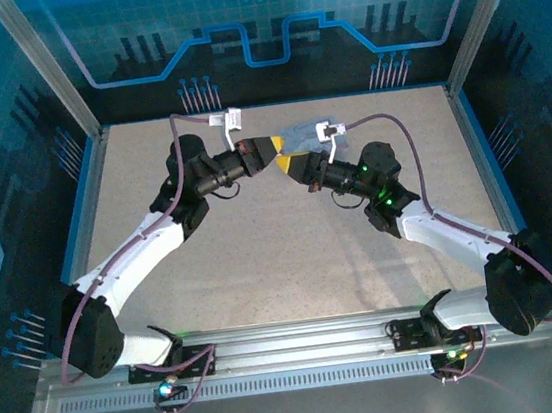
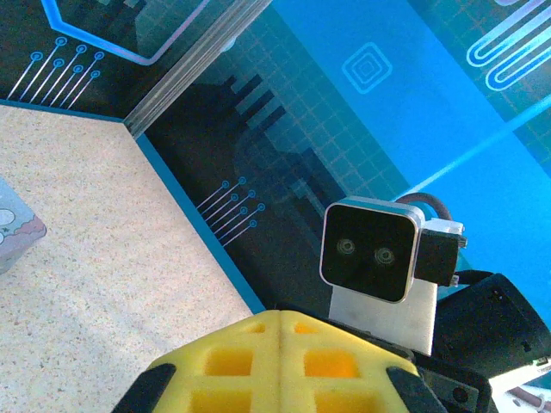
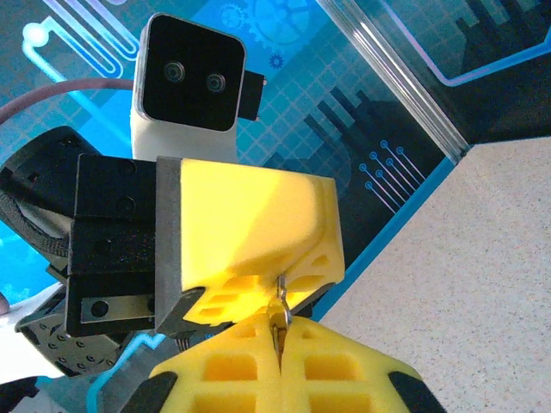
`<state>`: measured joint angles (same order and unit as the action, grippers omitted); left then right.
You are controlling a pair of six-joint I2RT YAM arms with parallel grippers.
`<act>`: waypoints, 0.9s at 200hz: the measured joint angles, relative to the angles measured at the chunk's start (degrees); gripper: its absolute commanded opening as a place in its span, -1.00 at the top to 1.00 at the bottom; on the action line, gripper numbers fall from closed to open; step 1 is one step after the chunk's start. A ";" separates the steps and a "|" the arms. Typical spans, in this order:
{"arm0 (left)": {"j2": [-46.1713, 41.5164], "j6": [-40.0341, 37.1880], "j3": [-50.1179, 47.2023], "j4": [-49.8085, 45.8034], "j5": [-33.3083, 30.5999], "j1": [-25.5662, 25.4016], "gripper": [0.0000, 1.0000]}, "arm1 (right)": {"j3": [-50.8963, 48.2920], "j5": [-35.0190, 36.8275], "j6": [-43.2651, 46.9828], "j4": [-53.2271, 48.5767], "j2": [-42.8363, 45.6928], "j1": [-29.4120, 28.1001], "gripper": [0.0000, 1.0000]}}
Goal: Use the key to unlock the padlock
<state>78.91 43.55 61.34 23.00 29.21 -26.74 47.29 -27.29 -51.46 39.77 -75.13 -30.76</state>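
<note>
Right now the two arms are meeting tip to tip in the upper middle of the top view, above the worktop (image 1: 264, 268) and just in front of the tin box (image 1: 304, 130). The left claw (image 1: 274, 149) is pressing its yellow pads together with only a seam between them in its own wrist view, so it is reading as closed, though I cannot tell what it is pinching. The right claw (image 3: 280, 344) is closed too. A thin metal piece (image 3: 278, 308) is poking up out of its seam at the lower middle of the right wrist view, reaching the underside of the left claw's pads.

The padlock is, by my judgement, sitting at that junction. Its body is being hidden by the yellow pads, and I cannot tell whether the visible sliver is its shackle or the key.

The danger is lying in how little is being held. Both parts are tiny and pinched at the very tips, so a slightly skewed push or twist could be levering one out of its grip and dropping it onto the worktop, or jamming the key at an angle.

The keyhole is staying out of sight, and the top view is too small to be resolving any metal between the tips — whether anything is seated is not something I can be judging
</note>
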 measured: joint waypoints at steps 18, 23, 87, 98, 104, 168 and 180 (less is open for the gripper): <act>0.00 -0.02 0.00 0.00 -0.02 0.00 0.86 | 0.00 0.04 0.02 -0.07 0.00 0.00 1.00; 0.00 -0.02 0.00 -0.02 -0.04 0.00 0.83 | 0.00 0.04 0.02 -0.13 0.00 0.00 1.00; -0.31 -2.64 0.00 -1.99 -0.98 -0.17 -0.01 | -0.02 3.23 5.33 -10.38 4.68 0.07 1.00; -0.44 -3.15 0.00 -2.91 -1.40 -0.15 -0.05 | -0.02 4.39 7.21 -13.88 6.67 0.09 1.00; -0.52 -3.54 0.00 -3.48 -1.64 -0.15 -0.06 | -0.02 5.07 8.52 -16.22 8.04 0.15 1.00; 3.37 -10.43 5.09 -11.08 -4.20 -0.15 -0.11 | 0.09 13.94 22.62 -40.54 20.48 0.74 1.00; 5.73 -11.80 6.91 -12.15 -4.42 -0.17 -0.11 | 0.24 15.43 24.94 -44.70 22.25 0.85 1.00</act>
<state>84.64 31.75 68.25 10.85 24.80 -26.92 47.53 -11.86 -26.52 -4.93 -52.88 -29.91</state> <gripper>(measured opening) 0.555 0.043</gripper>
